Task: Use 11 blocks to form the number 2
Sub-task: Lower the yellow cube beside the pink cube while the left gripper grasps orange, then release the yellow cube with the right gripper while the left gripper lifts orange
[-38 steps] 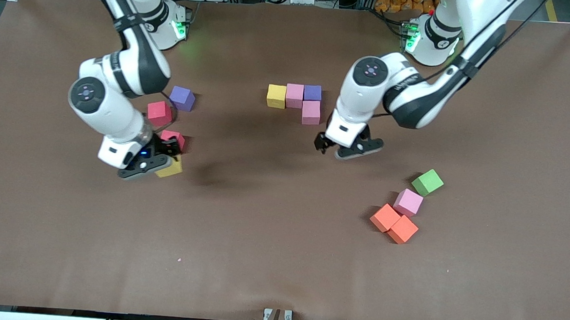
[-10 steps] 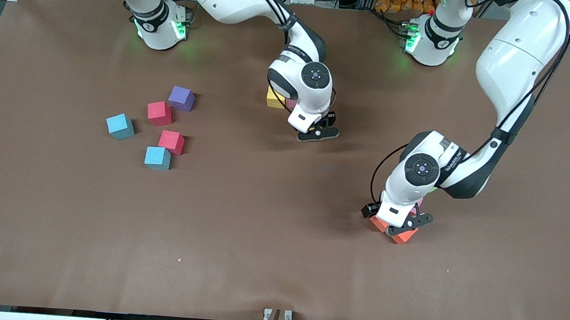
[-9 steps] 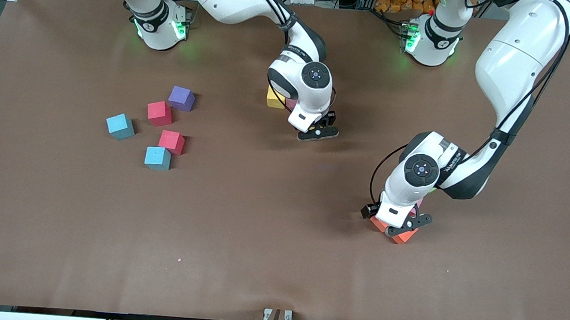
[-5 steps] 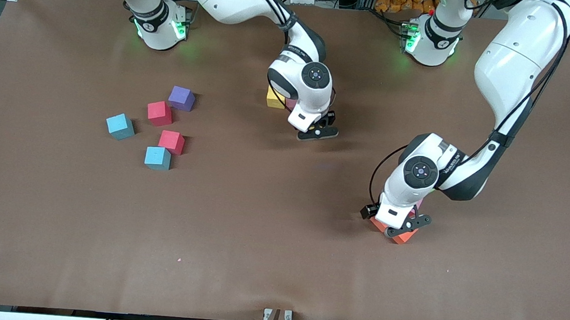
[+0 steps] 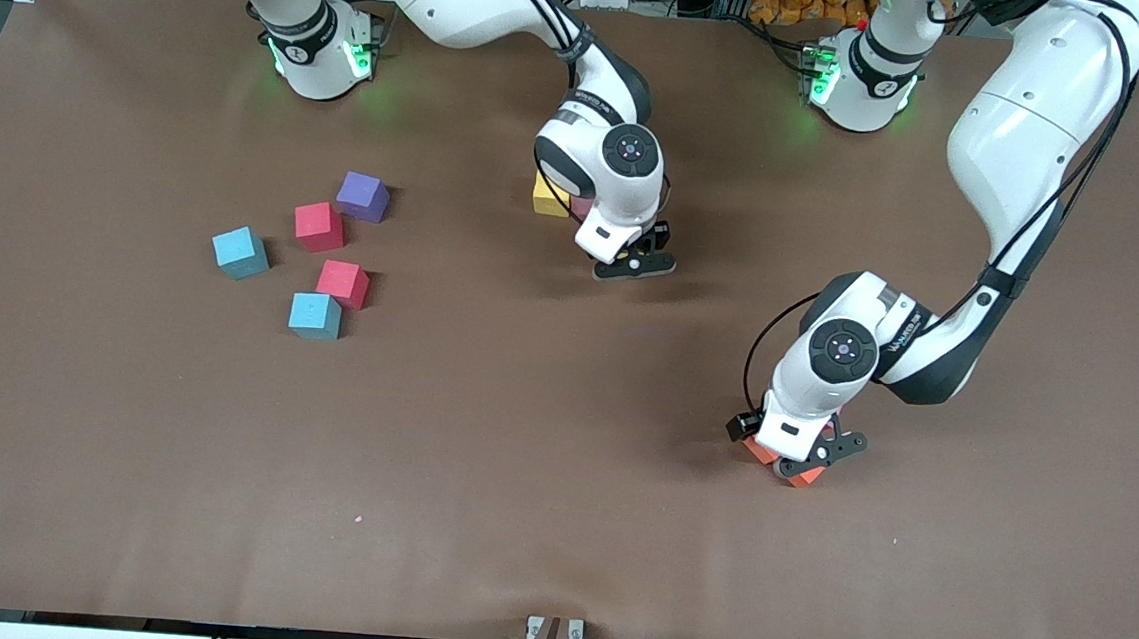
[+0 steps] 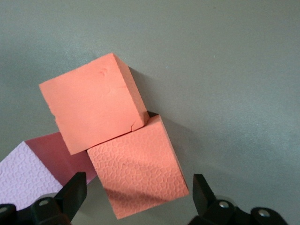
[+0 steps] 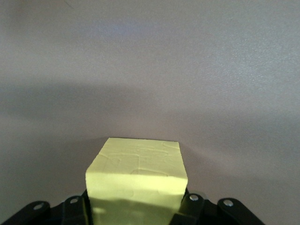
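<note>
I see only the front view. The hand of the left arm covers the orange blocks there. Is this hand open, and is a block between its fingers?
Observer: Yes. The left wrist view shows the left hand open, with one orange cube between its fingers, which are not closed on it.
Operator: Does this cube stand free?
Observer: No. A second orange cube touches it along one side, and a pink cube lies close by one finger.
Operator: And what does the hand of the right arm hide?
Observer: The right wrist view shows a yellow cube directly at the right hand.
</note>
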### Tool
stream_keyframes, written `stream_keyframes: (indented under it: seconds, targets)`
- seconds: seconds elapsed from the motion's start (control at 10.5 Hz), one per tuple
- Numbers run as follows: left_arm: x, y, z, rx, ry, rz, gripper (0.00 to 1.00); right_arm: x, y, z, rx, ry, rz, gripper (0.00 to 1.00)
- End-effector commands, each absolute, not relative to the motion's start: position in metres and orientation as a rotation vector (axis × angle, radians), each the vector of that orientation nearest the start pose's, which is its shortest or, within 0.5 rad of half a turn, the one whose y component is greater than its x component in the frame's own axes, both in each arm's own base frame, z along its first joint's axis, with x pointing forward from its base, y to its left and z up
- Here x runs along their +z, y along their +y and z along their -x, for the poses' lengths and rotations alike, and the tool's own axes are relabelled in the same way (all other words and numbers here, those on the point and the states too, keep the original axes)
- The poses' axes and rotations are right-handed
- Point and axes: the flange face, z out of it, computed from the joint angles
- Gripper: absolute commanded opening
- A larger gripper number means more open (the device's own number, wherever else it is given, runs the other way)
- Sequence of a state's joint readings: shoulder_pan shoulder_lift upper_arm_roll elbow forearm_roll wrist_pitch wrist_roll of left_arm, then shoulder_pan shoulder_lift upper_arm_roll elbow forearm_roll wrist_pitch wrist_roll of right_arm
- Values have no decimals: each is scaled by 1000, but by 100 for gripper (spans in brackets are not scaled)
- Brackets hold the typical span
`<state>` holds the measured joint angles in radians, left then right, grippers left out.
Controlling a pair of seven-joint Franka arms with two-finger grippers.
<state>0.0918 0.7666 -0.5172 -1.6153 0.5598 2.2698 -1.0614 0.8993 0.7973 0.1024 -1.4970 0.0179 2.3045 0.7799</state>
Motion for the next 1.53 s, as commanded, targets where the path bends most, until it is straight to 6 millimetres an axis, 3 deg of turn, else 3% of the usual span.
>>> stream_keyframes:
  seconds: [0.0,0.29,0.48,0.57,0.67,0.76,0.96,1.24,1.43]
  targets:
    - [214,-230,-661,-117,-615,3023,100,182,595,-389,114,-254,3078,100]
    - [210,-229,-665,-111,-716,3014,100,211,595,-393,95,-247,3056,100]
    - [210,-229,-667,-114,-733,3013,100,246,587,-404,121,-207,3020,100]
    - [209,-226,-667,-116,-735,3008,97,275,575,-416,113,-179,3007,100]
    - [206,-221,-668,-116,-738,2998,83,298,550,-422,142,-162,3008,100]
    - [205,-221,-668,-112,-739,2998,74,316,513,-427,150,-134,3015,100]
    - [205,-222,-668,-119,-722,2998,64,346,446,-437,87,-165,3048,100]
    - [210,-256,-656,-130,-653,3017,59,361,298,-486,57,12,3140,100]
    - [215,-277,-647,-131,-621,3027,57,348,230,-511,87,-77,3161,100]
